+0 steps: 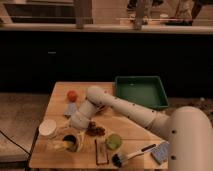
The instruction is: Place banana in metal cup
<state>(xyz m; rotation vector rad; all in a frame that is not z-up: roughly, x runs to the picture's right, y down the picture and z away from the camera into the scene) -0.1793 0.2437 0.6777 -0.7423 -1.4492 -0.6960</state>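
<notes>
The banana (59,145) is a pale yellow shape near the table's front left edge. It lies against or partly in a dark-mouthed metal cup (73,143); I cannot tell which. My gripper (70,134) hangs from the white arm (125,109) and sits just above the cup and banana, partly hiding them.
A wooden table (127,131) holds a green tray (140,91) at the back right, an orange (72,95), a blue packet (70,109), a white bowl (48,128), a brown snack (95,130), a green round object (114,141), a dark bar (101,151), a brush (131,155) and a blue sponge (161,152).
</notes>
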